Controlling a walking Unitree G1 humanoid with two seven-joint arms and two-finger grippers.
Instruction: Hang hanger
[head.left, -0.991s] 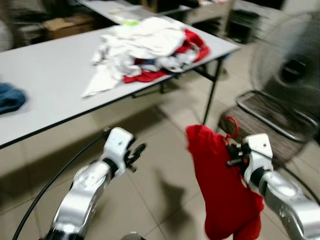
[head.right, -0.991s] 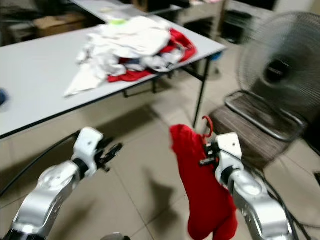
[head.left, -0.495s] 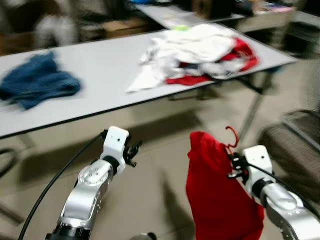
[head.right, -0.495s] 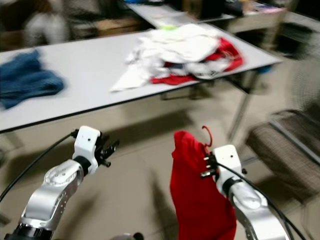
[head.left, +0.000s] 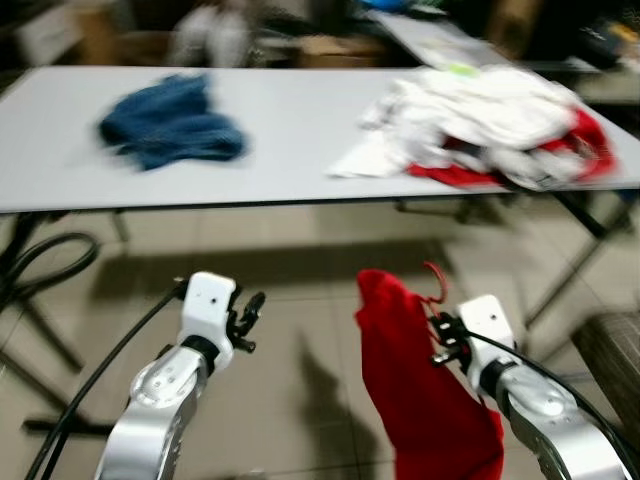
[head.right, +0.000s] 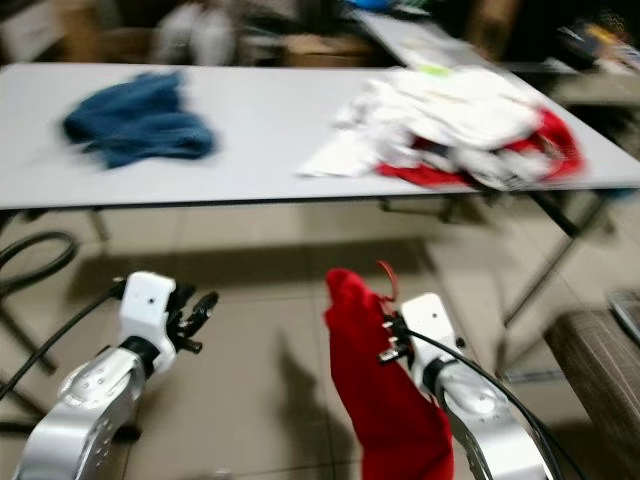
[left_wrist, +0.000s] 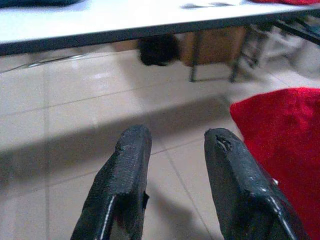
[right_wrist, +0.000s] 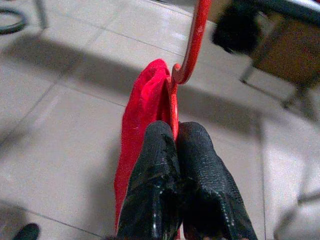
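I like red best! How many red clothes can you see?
2. One red cloth hangs on the hanger in the right gripper. Another sits under the white pile on the table; more may be hidden.

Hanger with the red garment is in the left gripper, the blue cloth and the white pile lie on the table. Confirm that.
Not quite: the hanger with the red garment is pinched in the right gripper, as the right wrist view shows. The left gripper is open and holds nothing. The blue cloth and white pile do lie on the table.

A long grey table (head.left: 300, 130) carries a blue garment (head.left: 170, 122) and a white-and-red clothes pile (head.left: 490, 125).
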